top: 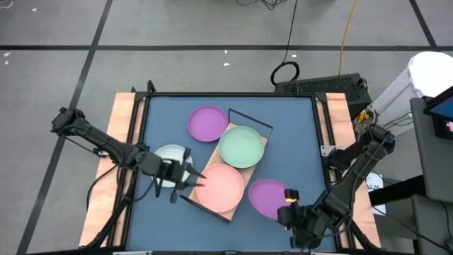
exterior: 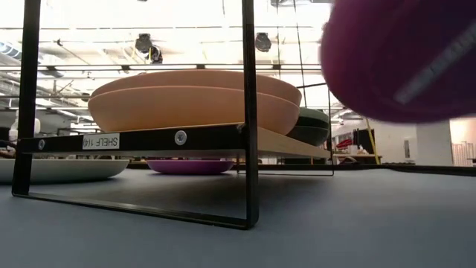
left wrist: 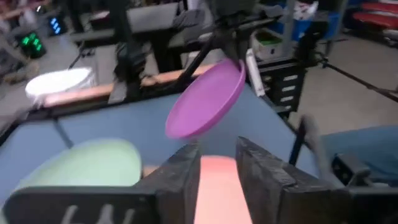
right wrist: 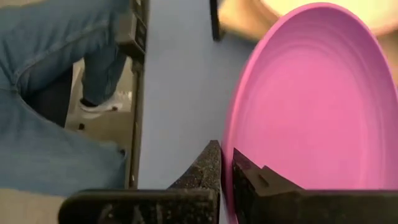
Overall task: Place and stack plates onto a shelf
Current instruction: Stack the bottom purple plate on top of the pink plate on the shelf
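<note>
Two pink plates (exterior: 193,100) lie stacked on the near end of the wooden shelf (top: 263,145), and a pale green plate (top: 241,146) lies on its far end. My left gripper (top: 195,177) is open at the pink stack's left rim, and pink plate (left wrist: 217,186) shows through the gap between its fingers. My right gripper (top: 289,200) is shut on a purple plate (top: 265,195) near the table's near right corner. A second purple plate (top: 207,122) and a white-grey plate (top: 168,152) lie flat on the table. My right gripper pinches the purple plate's rim (right wrist: 229,134) between its two fingers, one finger inside the plate's hollow and one on its outer side. It comes at the plate from the table's near right. The plate is lifted clear of the table and tilted, as the left wrist view (left wrist: 208,102) shows.
The shelf's black wire frame (exterior: 251,112) stands upright at its ends and lifts the board off the blue table top (top: 163,113). A person's legs in jeans (right wrist: 50,93) stand close to the table's edge by the right arm. Wooden side rails (top: 120,142) run along the table.
</note>
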Available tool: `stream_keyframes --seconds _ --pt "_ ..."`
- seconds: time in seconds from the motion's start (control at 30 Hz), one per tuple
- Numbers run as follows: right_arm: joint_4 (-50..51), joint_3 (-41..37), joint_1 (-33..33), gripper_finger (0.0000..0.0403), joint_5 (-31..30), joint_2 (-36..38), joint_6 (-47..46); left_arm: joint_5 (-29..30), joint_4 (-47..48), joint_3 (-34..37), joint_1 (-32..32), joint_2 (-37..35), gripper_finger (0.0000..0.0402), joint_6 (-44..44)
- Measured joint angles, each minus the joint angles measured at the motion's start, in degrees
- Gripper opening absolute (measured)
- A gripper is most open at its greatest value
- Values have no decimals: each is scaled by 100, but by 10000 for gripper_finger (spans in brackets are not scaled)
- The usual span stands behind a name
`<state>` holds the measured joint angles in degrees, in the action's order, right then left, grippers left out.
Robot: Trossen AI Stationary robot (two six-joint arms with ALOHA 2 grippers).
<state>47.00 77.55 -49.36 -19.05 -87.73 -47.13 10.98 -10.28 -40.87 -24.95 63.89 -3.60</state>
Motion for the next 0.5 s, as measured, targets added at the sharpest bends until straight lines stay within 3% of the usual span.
stream_keyframes --seconds 0.27,0.5 --pt "50 558 -134 0 -514 -238 505 463 -31 -1011 -352 1038 214 -696" --pt "-77 558 -134 0 -680 -231 828 606 97 -1867 -474 1908 236 -928"
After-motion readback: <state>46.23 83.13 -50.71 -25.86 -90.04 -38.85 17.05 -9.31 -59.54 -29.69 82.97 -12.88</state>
